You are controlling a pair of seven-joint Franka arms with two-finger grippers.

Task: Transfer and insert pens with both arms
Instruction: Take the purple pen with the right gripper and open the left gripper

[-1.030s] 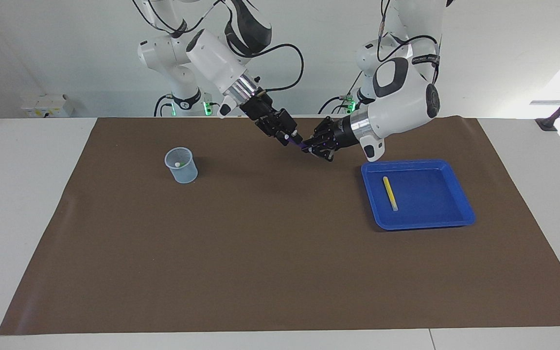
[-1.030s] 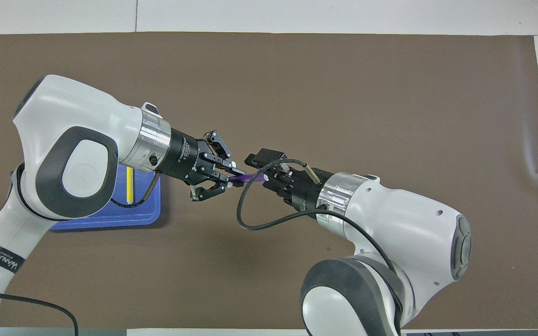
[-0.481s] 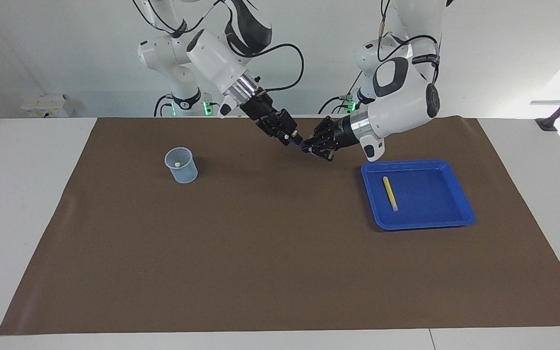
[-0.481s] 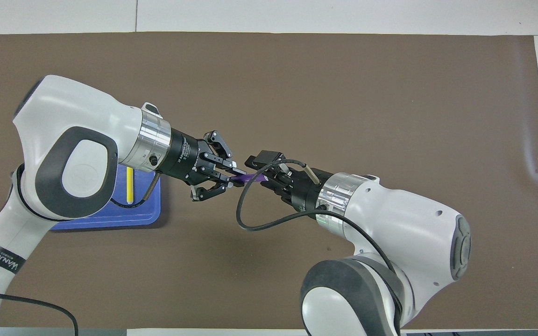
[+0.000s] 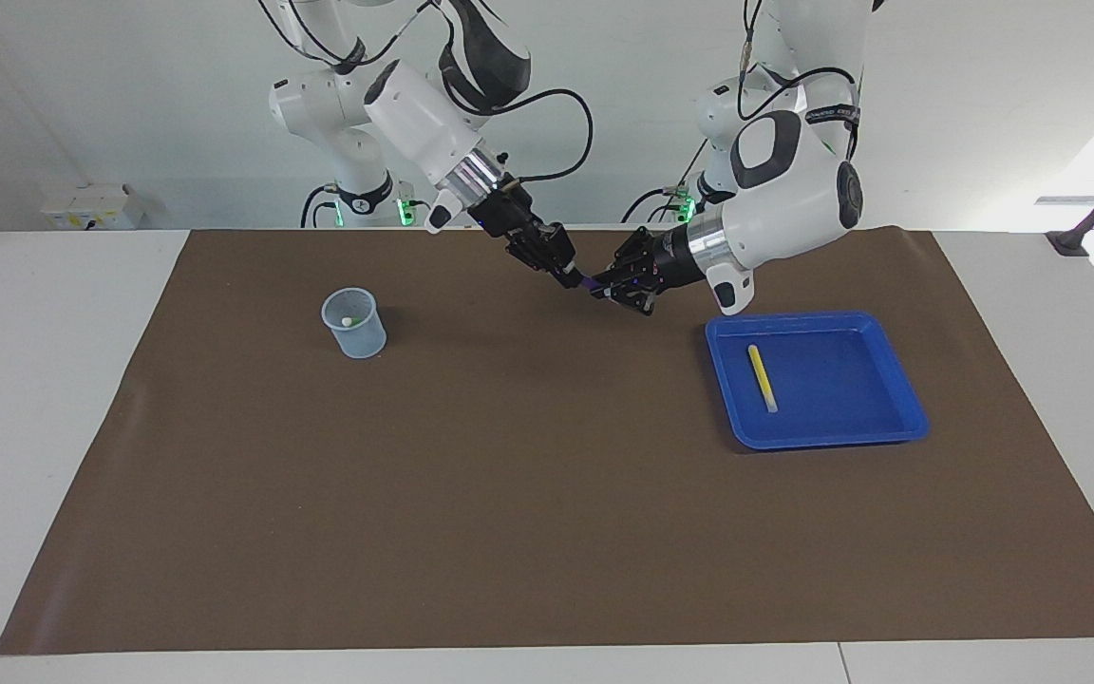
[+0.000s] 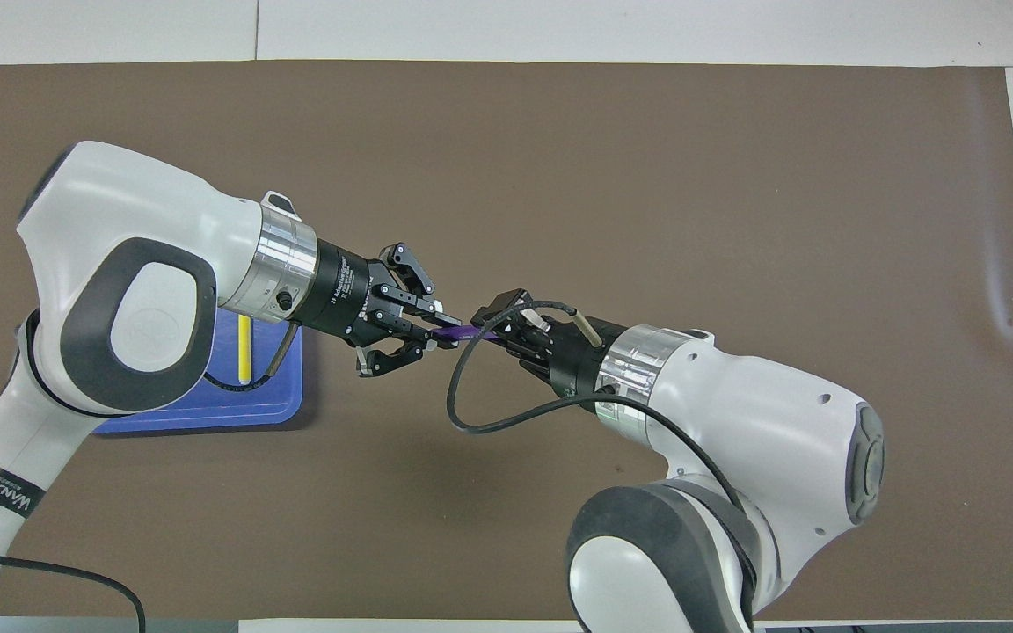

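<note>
A purple pen (image 5: 588,283) hangs level above the brown mat, between the two grippers. My left gripper (image 5: 601,288) is shut on one end of it, seen from overhead with its links splayed and its tips together at the left gripper (image 6: 438,331). My right gripper (image 5: 568,275) is shut on the other end, and from overhead the purple pen (image 6: 464,332) runs straight into the right gripper (image 6: 496,327). A yellow pen (image 5: 762,377) lies flat in the blue tray (image 5: 851,429). A pale pen tip (image 5: 348,322) shows inside the clear cup (image 5: 357,337).
The blue tray sits toward the left arm's end of the table and the cup toward the right arm's end. From overhead, the left arm covers most of the tray (image 6: 207,413). The two arms' white bases with green lights stand at the robots' edge.
The right gripper's jaws have closed onto the purple pen's free end. The left gripper kept its hold and shifted only slightly.
</note>
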